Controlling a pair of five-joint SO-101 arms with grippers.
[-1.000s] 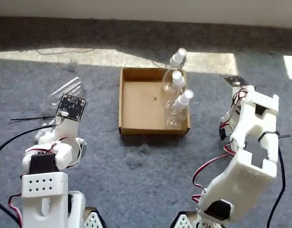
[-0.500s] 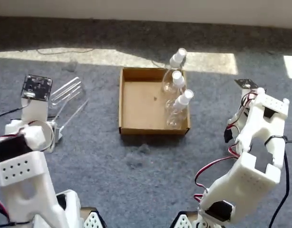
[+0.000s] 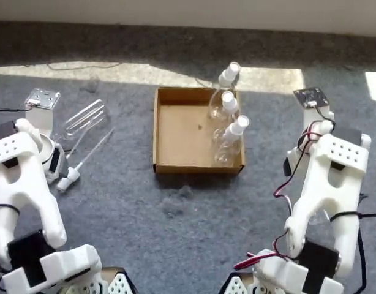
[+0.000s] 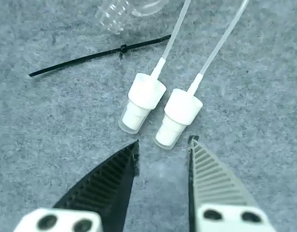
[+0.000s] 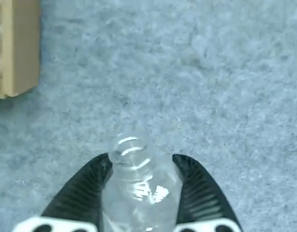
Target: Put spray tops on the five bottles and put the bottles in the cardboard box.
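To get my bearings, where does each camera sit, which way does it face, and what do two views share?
High view: fixed overhead, looking down at the cardboard box with three topped bottles; both arms at the lower corners.
Left wrist view: on the left wrist, facing the carpet past the open left pincer toward two spray tops.
Right wrist view: on the right wrist, facing down past the right pincer, shut on an uncapped bottle.
Shared: high and right wrist views both show the box.

The left pincer [image 4: 164, 142] is hovering with jaws apart just short of a white spray top [image 4: 142, 100], which is lying beside a second spray top [image 4: 179, 115] on the grey carpeted surface [image 4: 264, 96]. A black cable tie [image 4: 90, 57] is lying beyond them, near a clear bottle [image 4: 122, 9].
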